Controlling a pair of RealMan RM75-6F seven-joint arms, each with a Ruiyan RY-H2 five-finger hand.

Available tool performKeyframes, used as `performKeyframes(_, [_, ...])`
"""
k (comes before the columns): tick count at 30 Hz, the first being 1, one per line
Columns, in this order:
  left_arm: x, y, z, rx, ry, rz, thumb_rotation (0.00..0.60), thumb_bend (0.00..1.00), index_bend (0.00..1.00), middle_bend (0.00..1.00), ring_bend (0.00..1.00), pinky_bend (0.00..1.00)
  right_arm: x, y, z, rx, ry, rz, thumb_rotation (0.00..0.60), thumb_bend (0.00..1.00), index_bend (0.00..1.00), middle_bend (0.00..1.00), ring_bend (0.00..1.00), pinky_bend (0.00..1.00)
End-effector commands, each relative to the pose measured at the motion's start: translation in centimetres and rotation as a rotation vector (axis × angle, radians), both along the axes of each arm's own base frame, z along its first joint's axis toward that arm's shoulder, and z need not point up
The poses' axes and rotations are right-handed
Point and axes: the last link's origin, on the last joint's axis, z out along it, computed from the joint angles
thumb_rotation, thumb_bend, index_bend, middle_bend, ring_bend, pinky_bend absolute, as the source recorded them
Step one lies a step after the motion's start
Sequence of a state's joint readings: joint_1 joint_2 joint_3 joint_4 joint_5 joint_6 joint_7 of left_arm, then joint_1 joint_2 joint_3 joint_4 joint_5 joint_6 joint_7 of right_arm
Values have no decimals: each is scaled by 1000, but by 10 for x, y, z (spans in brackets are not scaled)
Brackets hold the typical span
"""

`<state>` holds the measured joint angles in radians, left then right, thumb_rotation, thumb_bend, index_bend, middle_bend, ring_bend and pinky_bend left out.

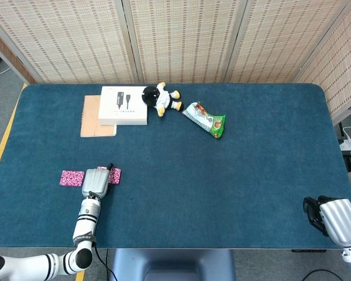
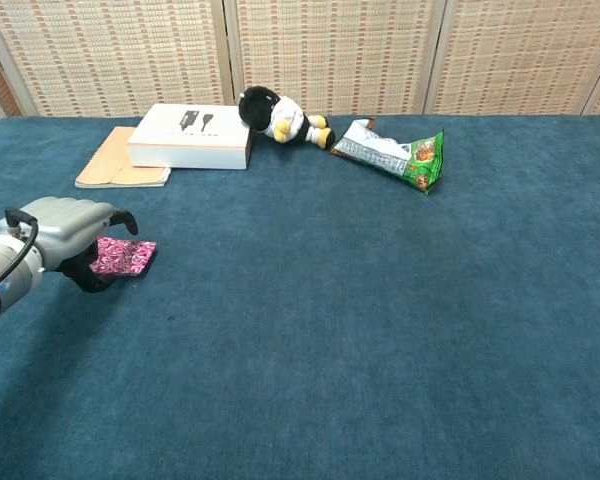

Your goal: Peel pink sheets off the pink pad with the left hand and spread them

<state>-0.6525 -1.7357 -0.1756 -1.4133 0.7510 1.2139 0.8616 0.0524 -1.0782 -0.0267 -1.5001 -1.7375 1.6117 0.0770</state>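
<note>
The left hand (image 1: 96, 182) covers the near-left part of the pink pad (image 2: 123, 255), fingers curled down over it; whether a sheet is actually pinched cannot be told. To peel cleanly, catch only the top sheet's edge and lift at a shallow angle (the pad is light and may shift). The pad is flat, rectangular, pink-and-white patterned. One loose sheet (image 1: 72, 177) lies just left of the pad on the blue surface (image 1: 222, 175).
</note>
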Motion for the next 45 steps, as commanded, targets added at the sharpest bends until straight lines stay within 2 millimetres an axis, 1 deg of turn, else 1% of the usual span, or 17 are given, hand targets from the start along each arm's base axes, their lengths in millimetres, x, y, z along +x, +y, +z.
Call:
performKeyframes(1, [-1, 1, 0, 4, 2, 4, 600, 371, 231, 1000, 1000, 1000, 0, 0, 0, 0, 0, 0, 600, 445, 955, 863, 729, 871])
performKeyframes(21, [-1, 0, -4, 12, -27, 0, 600, 371, 278, 1000, 1000, 1000, 0, 0, -1, 1, 3, 0, 600, 445, 955, 863, 729, 871])
performKeyframes(27, [-1, -2, -5, 14, -37, -3, 600, 374, 329, 1000, 1000, 1000, 0, 0, 0, 1, 2, -1, 600, 445, 955, 863, 729, 871])
performKeyframes(31, [0, -4, -4, 16, -54, -10, 600, 375, 394, 1000, 1000, 1000, 0, 0, -1, 3, 3, -1, 600, 445, 955, 863, 729, 871])
performKeyframes(36, [0, -5, 1, 26, -70, -16, 600, 376, 436, 1000, 1000, 1000, 0, 0, -1, 2, 3, 0, 600, 445, 955, 863, 729, 871])
performKeyframes(40, [-2, -8, 8, 38, -67, -31, 600, 378, 458, 1000, 1000, 1000, 0, 0, -1, 4, 6, -2, 600, 445, 954, 863, 729, 871])
performKeyframes(43, [-8, -13, 17, 47, -45, -45, 600, 378, 465, 1000, 1000, 1000, 0, 0, -2, 6, 7, -2, 600, 445, 955, 863, 729, 871])
performKeyframes(45, [-15, -19, 25, 60, -34, -48, 600, 378, 468, 1000, 1000, 1000, 0, 0, -1, 3, 5, -1, 600, 445, 955, 863, 729, 871])
